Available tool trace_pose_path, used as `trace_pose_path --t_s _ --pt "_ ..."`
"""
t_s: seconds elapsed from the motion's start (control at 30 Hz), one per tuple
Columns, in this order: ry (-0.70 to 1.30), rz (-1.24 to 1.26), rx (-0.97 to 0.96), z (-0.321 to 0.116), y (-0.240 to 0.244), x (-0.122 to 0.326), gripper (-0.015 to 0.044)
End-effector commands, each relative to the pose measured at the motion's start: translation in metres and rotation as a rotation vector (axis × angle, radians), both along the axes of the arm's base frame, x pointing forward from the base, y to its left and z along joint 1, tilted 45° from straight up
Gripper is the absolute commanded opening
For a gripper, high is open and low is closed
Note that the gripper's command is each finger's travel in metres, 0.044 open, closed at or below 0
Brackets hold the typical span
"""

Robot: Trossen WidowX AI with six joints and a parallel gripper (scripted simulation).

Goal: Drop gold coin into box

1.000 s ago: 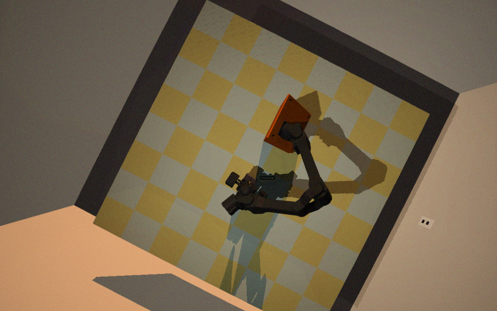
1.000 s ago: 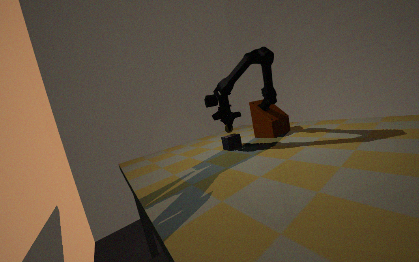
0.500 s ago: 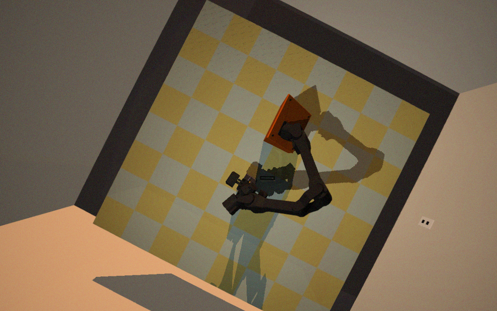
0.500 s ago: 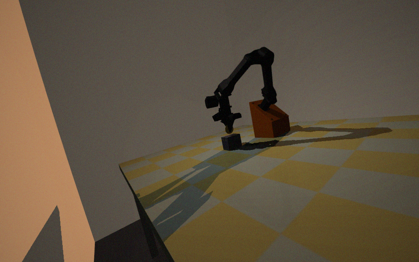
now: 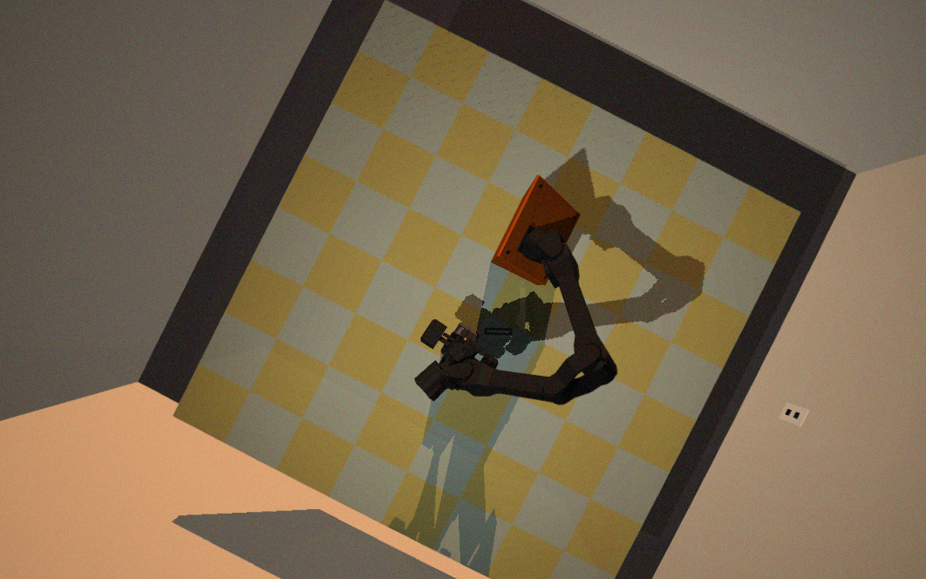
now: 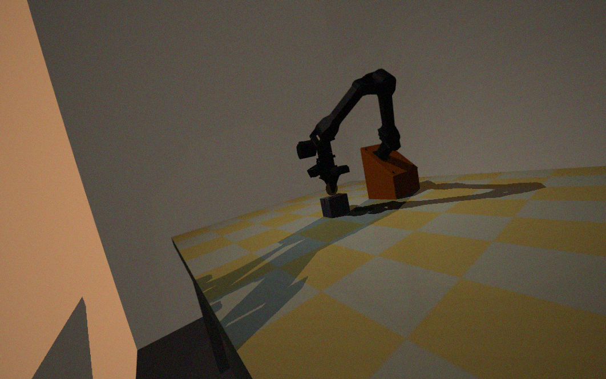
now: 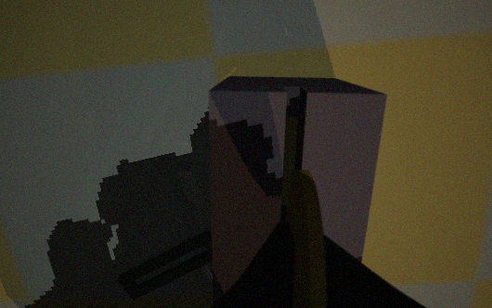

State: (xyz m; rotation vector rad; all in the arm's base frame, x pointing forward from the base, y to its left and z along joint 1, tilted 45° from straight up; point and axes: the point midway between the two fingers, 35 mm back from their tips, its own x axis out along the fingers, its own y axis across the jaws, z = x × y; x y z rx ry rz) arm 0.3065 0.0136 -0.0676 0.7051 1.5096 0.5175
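Note:
My gripper (image 6: 331,184) (image 7: 292,235) points down and is shut on the gold coin (image 6: 331,190) (image 7: 312,218), which it holds upright on edge. The grey box (image 5: 467,330) (image 6: 335,206) (image 7: 341,162) stands directly below. In the wrist view its narrow slot (image 7: 302,104) runs nearly parallel to the coin, whose far end appears slightly right of the slot line. The coin's lower rim is close to the lid; I cannot tell whether it touches or enters the slot. The dark holder (image 5: 497,330) (image 7: 164,265) is empty beside the box. In the top view my fingertips are hidden.
The orange base block (image 5: 522,269) (image 6: 380,178) carries the arm. The checkered table (image 5: 321,289) (image 6: 513,263) lies under everything, with dark arm shadows across the holder and part of the lid. The table edge shows at the lower left in the exterior view.

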Motion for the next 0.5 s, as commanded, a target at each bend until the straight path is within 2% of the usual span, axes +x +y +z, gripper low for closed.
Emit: trace_pose_path --t_s 0.0,0.2,0.47 --pt "0.004 -0.005 0.006 -0.0016 0.0022 -0.0006 0.0000" --pt "0.000 0.000 0.000 -0.0003 0.0003 0.0001 0.0157" --pt "0.000 0.000 0.000 -0.0003 0.0003 0.0001 0.0161"
